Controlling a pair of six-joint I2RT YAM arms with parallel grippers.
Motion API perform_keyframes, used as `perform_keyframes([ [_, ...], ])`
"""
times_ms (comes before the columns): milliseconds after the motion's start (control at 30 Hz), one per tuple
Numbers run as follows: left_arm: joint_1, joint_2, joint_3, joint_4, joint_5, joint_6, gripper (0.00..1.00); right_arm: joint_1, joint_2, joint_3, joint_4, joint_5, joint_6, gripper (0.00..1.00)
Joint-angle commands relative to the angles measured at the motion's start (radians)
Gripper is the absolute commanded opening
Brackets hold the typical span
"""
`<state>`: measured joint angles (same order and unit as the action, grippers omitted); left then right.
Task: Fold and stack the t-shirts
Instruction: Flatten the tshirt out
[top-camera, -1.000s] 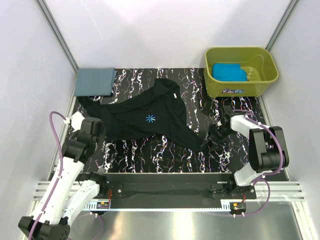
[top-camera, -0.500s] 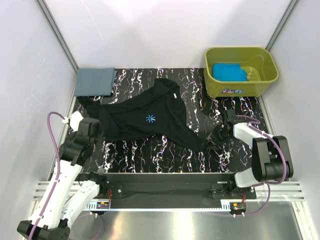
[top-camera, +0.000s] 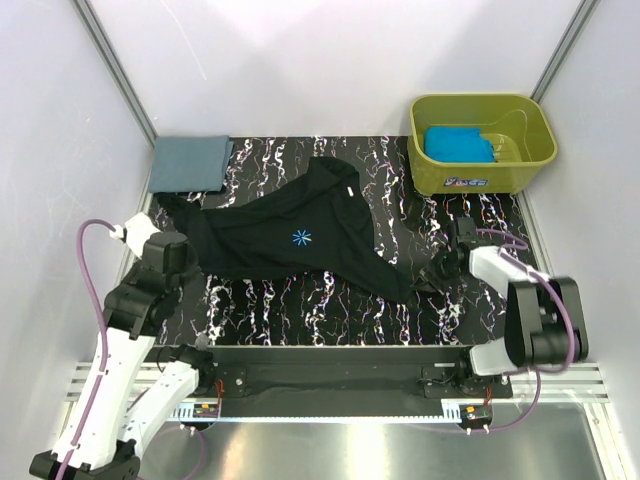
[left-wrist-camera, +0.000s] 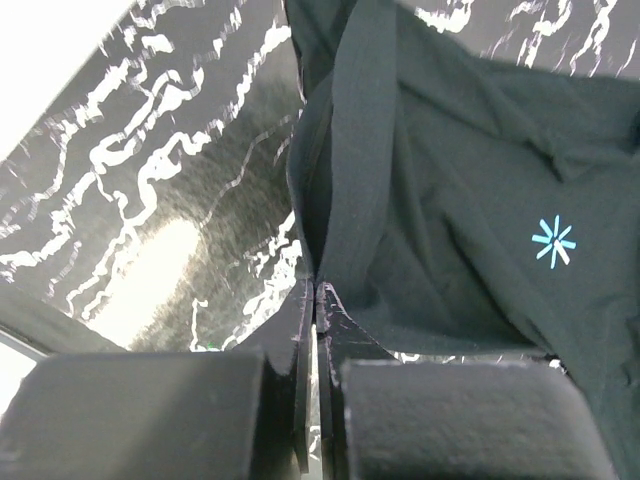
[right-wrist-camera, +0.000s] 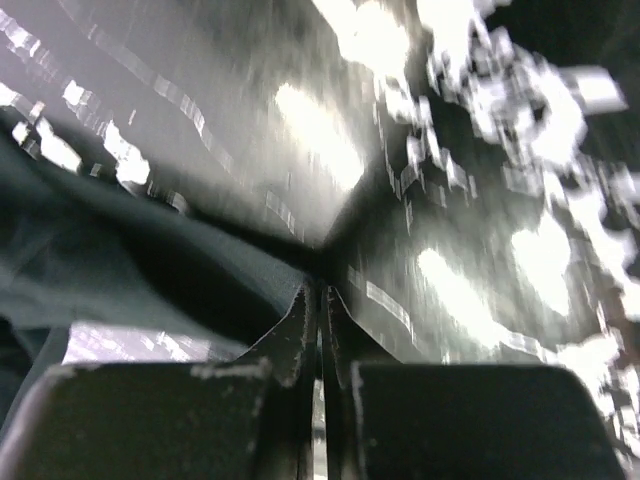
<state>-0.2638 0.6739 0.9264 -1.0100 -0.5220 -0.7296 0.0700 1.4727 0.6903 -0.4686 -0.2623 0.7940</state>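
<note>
**A:** Top external view: the right gripper (top-camera: 420, 282) has snapped shut. A second ago its jaws stood apart, and now they pinch the near-right corner of the black t-shirt (top-camera: 290, 240).

**B:** And the left arm has swung left and a touch farther away. The left gripper (left-wrist-camera: 316, 292) is clamped tight on a fold at the shirt's left edge, with cloth rising straight out of the pinch.

**A:** The shirt itself lies spread mid-table, soft and creased, with a small turquoise star print (top-camera: 299, 237) facing up.

**B:** Around it, the slate grey-blue t-shirt (top-camera: 188, 163) lies folded flat at the far left, just beside the black sleeve. The turquoise t-shirt (top-camera: 457, 143) is bunched in the olive-green tub (top-camera: 535, 150) at the far right, beyond the right arm.

**A:** It's all on a glossy black tabletop (top-camera: 300, 305) with white veins. The right wrist view is blurred, but dark cloth runs right into the closed fingertips.
</note>
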Motion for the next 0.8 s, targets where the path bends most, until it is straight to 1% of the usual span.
perform_keyframes([
  [0,0.003,-0.016,0.081,0.014,-0.097,0.062,0.00,-0.016,-0.147,0.006,-0.117,0.020,0.024,0.00],
  [67,0.003,-0.019,0.104,0.014,-0.118,0.088,0.00,-0.025,-0.234,0.044,-0.221,0.023,0.004,0.00],
  [100,0.003,-0.020,0.126,0.014,-0.134,0.099,0.00,-0.027,-0.253,0.069,-0.260,0.041,-0.015,0.00],
  [133,0.005,-0.025,0.133,0.016,-0.144,0.113,0.00,-0.027,-0.262,0.095,-0.334,0.052,-0.030,0.00],
  [233,0.005,-0.037,0.161,0.014,-0.167,0.137,0.00,-0.035,-0.322,0.155,-0.392,0.080,-0.067,0.00],
  [333,0.003,-0.051,0.184,0.016,-0.187,0.156,0.00,-0.039,-0.333,0.210,-0.433,0.039,-0.070,0.00],
  [367,0.005,-0.051,0.192,0.016,-0.194,0.162,0.00,-0.039,-0.330,0.224,-0.436,0.003,-0.056,0.00],
  [400,0.003,-0.051,0.212,0.019,-0.205,0.177,0.00,-0.039,-0.324,0.232,-0.438,-0.079,-0.047,0.00],
  [467,0.005,-0.043,0.233,0.027,-0.214,0.194,0.00,-0.039,-0.315,0.235,-0.430,-0.184,-0.006,0.00],
  [500,0.005,-0.040,0.256,0.031,-0.223,0.212,0.00,-0.041,-0.308,0.239,-0.426,-0.292,0.005,0.00],
  [533,0.003,-0.037,0.265,0.040,-0.227,0.220,0.00,-0.039,-0.304,0.244,-0.423,-0.340,0.011,0.00],
  [567,0.003,-0.036,0.275,0.044,-0.231,0.225,0.00,-0.041,-0.302,0.247,-0.420,-0.426,0.023,0.00],
  [667,0.003,-0.036,0.296,0.044,-0.222,0.230,0.00,-0.039,-0.307,0.255,-0.426,-0.530,0.028,0.00],
  [700,0.001,-0.039,0.290,0.044,-0.205,0.226,0.00,-0.041,-0.307,0.252,-0.444,-0.592,0.028,0.00],
  [767,0.001,-0.056,0.278,0.042,-0.190,0.220,0.00,-0.039,-0.321,0.220,-0.478,-0.641,0.019,0.00],
])
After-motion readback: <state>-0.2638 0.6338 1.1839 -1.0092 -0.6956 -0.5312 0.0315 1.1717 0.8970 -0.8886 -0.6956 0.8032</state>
